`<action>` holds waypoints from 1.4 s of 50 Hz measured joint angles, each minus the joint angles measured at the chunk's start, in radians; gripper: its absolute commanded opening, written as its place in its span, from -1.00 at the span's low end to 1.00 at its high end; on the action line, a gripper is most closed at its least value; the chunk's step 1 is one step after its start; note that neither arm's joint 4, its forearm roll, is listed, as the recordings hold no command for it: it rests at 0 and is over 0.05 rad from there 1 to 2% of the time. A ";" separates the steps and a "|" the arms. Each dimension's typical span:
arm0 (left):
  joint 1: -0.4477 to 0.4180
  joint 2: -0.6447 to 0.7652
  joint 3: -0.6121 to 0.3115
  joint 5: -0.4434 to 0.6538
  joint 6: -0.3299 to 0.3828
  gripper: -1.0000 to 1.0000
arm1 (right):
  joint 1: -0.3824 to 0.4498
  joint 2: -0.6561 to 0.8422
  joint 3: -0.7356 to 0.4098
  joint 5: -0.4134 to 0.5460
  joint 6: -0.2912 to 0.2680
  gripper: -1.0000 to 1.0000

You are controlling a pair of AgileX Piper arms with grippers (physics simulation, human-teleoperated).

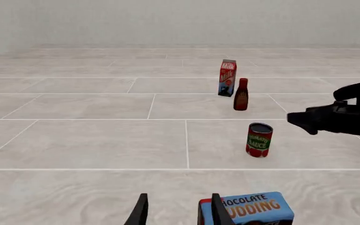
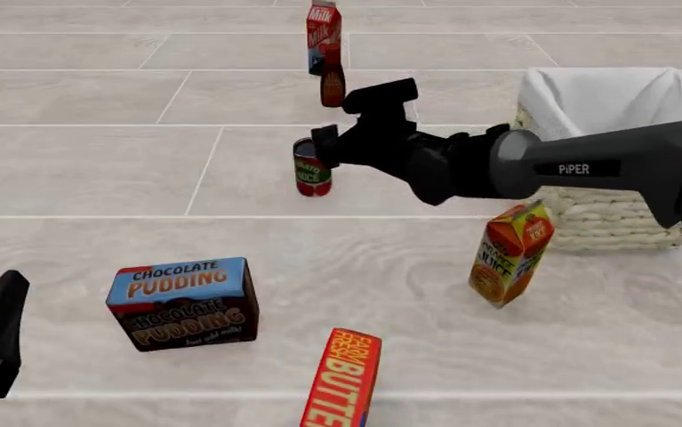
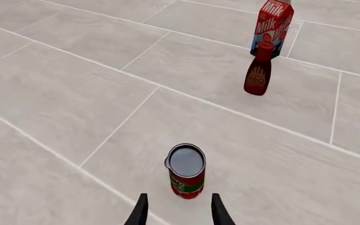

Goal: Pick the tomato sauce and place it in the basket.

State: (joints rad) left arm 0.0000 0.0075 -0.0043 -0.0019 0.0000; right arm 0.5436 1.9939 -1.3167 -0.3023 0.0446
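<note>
right end effector [image 3: 178, 211] spread, holding nothing; only the two finger tips show in its wrist view, the rest cut off. tomato sauce [image 3: 186, 171] stands upright on the table [image 3: 73, 93] just ahead of those tips, not touching, a little toward the right finger. front view: the right end effector [image 2: 331, 147] sits just beside the can [image 2: 312, 169], whose upper right edge it hides. basket [image 2: 602, 151] lies back along the right arm, partly covered by it and cut by the frame edge. brown bottle [image 3: 258, 75] and milk carton [image 3: 271, 26] stand farther ahead, carton top cut off. left end effector [image 1: 178, 211] spread, empty, with a chocolate pudding box [image 1: 255, 210] just beside one finger, half out of frame.
</note>
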 measured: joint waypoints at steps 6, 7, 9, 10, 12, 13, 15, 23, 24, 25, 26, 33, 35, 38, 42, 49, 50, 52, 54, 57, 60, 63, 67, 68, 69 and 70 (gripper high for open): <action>0.000 0.000 0.000 0.000 0.000 1.00 | -0.003 0.030 -0.019 -0.003 -0.007 1.00; 0.000 0.000 0.000 0.000 0.000 1.00 | -0.003 0.034 -0.021 -0.004 -0.008 1.00; 0.000 0.000 0.000 0.000 0.000 1.00 | -0.003 0.042 -0.024 -0.008 -0.012 1.00; 0.000 0.000 0.000 0.000 0.000 1.00 | -0.003 0.045 -0.026 -0.009 -0.014 1.00; 0.000 0.000 0.000 0.000 0.000 1.00 | -0.002 0.052 -0.028 -0.013 -0.016 1.00; 0.000 0.000 0.000 0.000 0.000 1.00 | -0.002 0.056 -0.029 -0.015 -0.017 1.00; 0.000 0.000 0.000 0.000 0.000 1.00 | -0.002 0.062 -0.031 -0.019 -0.019 1.00; 0.000 0.000 0.000 0.000 0.000 1.00 | 0.001 0.084 -0.038 -0.031 -0.026 1.00; 0.000 0.000 0.000 0.000 0.000 1.00 | 0.001 0.086 -0.039 -0.032 -0.027 1.00; 0.000 0.000 0.000 0.000 0.000 1.00 | 0.002 0.088 -0.040 -0.033 -0.029 1.00; 0.000 0.000 0.000 0.000 0.000 1.00 | 0.003 0.090 -0.041 -0.034 -0.030 1.00; 0.000 0.000 0.000 0.000 0.000 1.00 | 0.008 0.104 -0.047 -0.039 -0.041 1.00; 0.000 0.000 0.000 0.000 0.000 1.00 | 0.009 0.108 -0.048 -0.040 -0.045 1.00; 0.000 0.000 0.000 0.000 0.000 1.00 | 0.010 0.113 -0.050 -0.041 -0.050 1.00; 0.000 0.000 0.000 0.000 0.000 1.00 | 0.011 0.118 -0.052 -0.042 -0.056 1.00; 0.000 0.000 0.000 0.000 0.000 1.00 | 0.011 0.126 -0.055 -0.043 -0.065 1.00; 0.000 0.000 0.000 0.000 0.000 1.00 | 0.011 0.127 -0.056 -0.043 -0.066 1.00; 0.000 0.000 0.000 0.000 0.000 1.00 | 0.011 0.129 -0.057 -0.043 -0.068 1.00; 0.000 0.000 0.000 0.000 0.000 1.00 | 0.010 0.132 -0.058 -0.043 -0.069 1.00; 0.000 0.000 0.000 0.000 0.000 1.00 | 0.008 0.136 -0.061 -0.043 -0.071 1.00; 0.000 0.000 0.000 0.000 0.000 1.00 | 0.007 0.141 -0.066 -0.042 -0.073 1.00; 0.000 0.000 0.000 0.000 0.000 1.00 | 0.005 0.146 -0.071 -0.041 -0.076 1.00; 0.000 0.000 0.000 0.000 0.000 1.00 | 0.004 0.153 -0.078 -0.039 -0.079 1.00; 0.000 0.000 0.000 0.000 0.000 1.00 | 0.003 0.154 -0.080 -0.038 -0.080 1.00; 0.000 0.000 0.000 0.000 0.000 1.00 | 0.003 0.156 -0.081 -0.038 -0.080 1.00; 0.000 0.000 0.000 0.000 0.000 1.00 | 0.003 0.158 -0.083 -0.038 -0.081 1.00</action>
State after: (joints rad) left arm 0.0000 0.0075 -0.0043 -0.0019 0.0000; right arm 0.5463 2.1518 -1.3997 -0.3404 -0.0364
